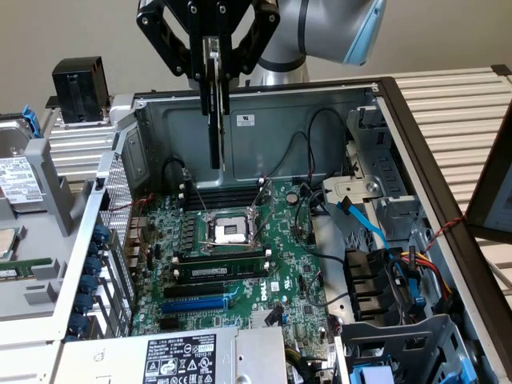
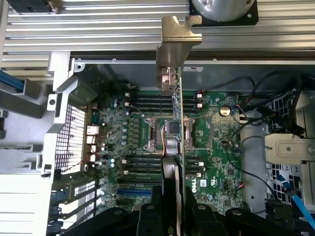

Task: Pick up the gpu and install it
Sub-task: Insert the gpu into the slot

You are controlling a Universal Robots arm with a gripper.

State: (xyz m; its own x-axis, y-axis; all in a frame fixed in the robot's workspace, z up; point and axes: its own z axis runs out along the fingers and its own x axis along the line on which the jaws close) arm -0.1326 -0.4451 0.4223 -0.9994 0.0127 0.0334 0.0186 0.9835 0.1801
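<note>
Behind the open case point(image 1: 384, 88) lay slatted benchtop point(image 1: 448, 104); your gripper point(image 1: 212, 56), jaws part-closed on the gpu point(image 1: 214, 128), held it edge-down above the motherboard point(image 1: 272, 264), so pick-up looked done and you would have needed its edge squared over a slot point(image 1: 196, 302).

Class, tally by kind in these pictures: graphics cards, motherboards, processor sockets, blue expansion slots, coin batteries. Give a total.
Small green graphics card with silver bracket: 1
Big green motherboard: 1
Square metal processor socket: 1
Long blue plastic expansion slot: 1
Round silver coin battery: 1
Total: 5
</note>
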